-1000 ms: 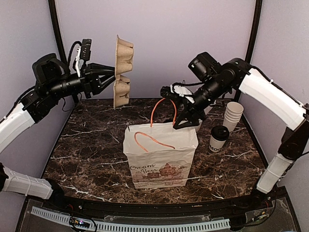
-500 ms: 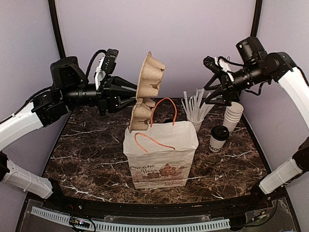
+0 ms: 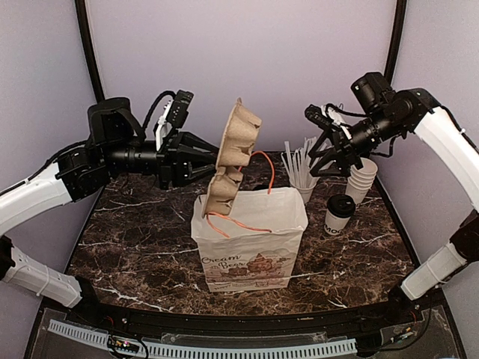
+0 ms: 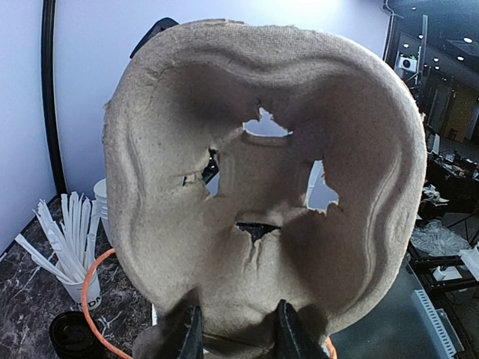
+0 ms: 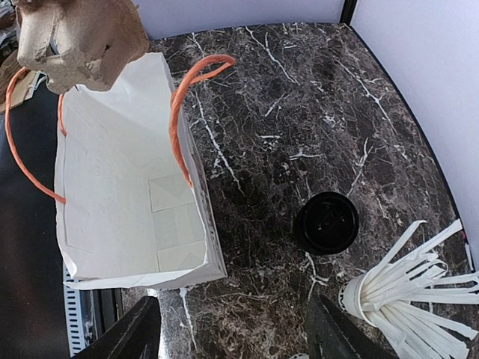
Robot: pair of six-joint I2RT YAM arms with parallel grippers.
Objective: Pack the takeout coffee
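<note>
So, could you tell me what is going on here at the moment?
The left gripper holds a brown pulp cup carrier on edge, with its lower end at the open mouth of the paper bag. The right gripper hangs open and empty above the back right of the table, near the cup of white sticks and the stacked cups. The takeout coffee stands on the table to the right of the bag, not yet packed.

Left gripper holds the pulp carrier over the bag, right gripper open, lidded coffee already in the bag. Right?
No: the takeout coffee stands on the table beside the bag, not in it; the right wrist view shows it. The left gripper does hold the pulp carrier over the bag, and the right gripper is open.
</note>
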